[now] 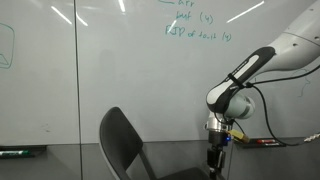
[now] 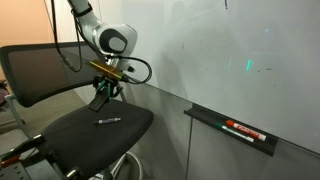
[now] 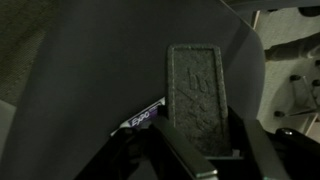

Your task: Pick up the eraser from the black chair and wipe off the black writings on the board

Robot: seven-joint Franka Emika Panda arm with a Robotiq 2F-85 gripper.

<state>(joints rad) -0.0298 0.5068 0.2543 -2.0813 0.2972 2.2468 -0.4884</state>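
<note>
The eraser, a dark felt block, sits between my gripper's fingers, which are shut on its near end. In both exterior views the gripper hangs just above the seat of the black chair, pointing down. The board stands right behind the chair. I cannot make out the black writings on it; only green handwriting shows clearly.
A purple Expo marker lies on the chair seat under the gripper. The board's tray holds a red-and-white marker. A cable hangs from the wrist. More markers lie on the ledge.
</note>
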